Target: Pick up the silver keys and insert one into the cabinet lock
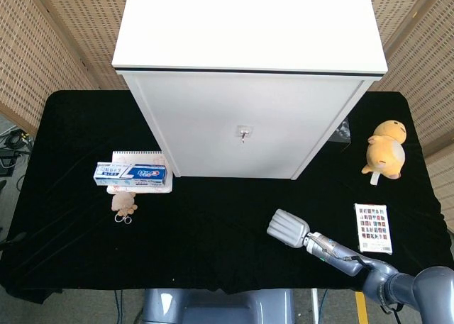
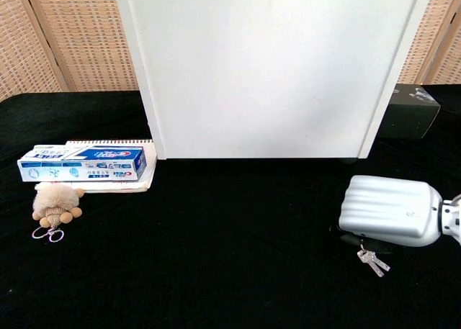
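Note:
My right hand (image 2: 389,212) hovers low over the black cloth at the front right, its silver back facing the camera and its fingers curled underneath. The silver keys (image 2: 373,260) dangle just below those fingers, apparently pinched by their ring. From the head view the right hand (image 1: 288,228) hides the keys. The white cabinet (image 1: 245,136) stands at the table's centre, well behind and left of the hand. Its small lock (image 1: 242,132) sits in the middle of the front door. My left hand shows in neither view.
A toothpaste box (image 2: 81,163) lies on a spiral notebook (image 2: 115,181) at the left, with a small plush keychain (image 2: 56,203) in front. An orange plush toy (image 1: 385,150) and a card pack (image 1: 373,227) lie at the right. A dark box (image 2: 412,111) sits behind the cabinet's right side.

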